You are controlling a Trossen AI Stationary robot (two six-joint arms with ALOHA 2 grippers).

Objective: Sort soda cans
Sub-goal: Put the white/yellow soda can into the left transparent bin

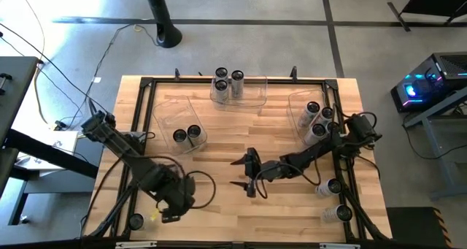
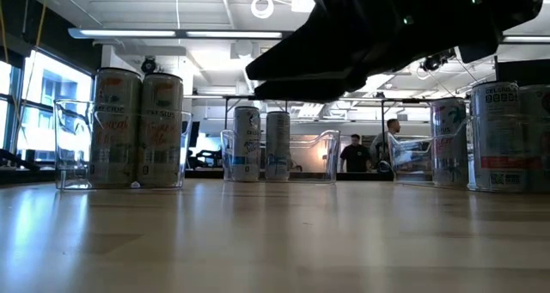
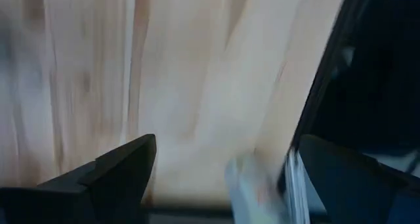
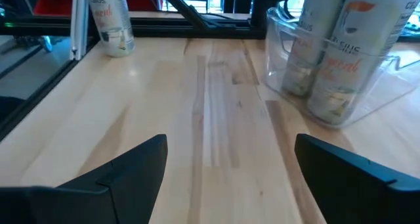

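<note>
Soda cans stand upright in three clear bins: two in the left bin (image 1: pixel 179 125), three in the far bin (image 1: pixel 237 88), several in the right bin (image 1: pixel 314 114). Loose cans stand near the front left corner (image 1: pixel 135 221) and at the front right (image 1: pixel 332 185), (image 1: pixel 339 214). My right gripper (image 1: pixel 239 173) hovers open over the table's middle, pointing toward the left side, with nothing between its fingers (image 4: pixel 131 165). My left gripper (image 1: pixel 169 211) points down over the front left, open (image 3: pixel 223 152); a blurred pale shape (image 3: pixel 246 178) shows beside one of its fingers.
A black metal frame (image 1: pixel 146 85) runs round the tabletop and along the sides. Cables loop over the wood near the left arm (image 1: pixel 204 187). Bare wood lies between the bins and the front edge (image 1: pixel 241 220). People stand in the room behind (image 2: pixel 354 153).
</note>
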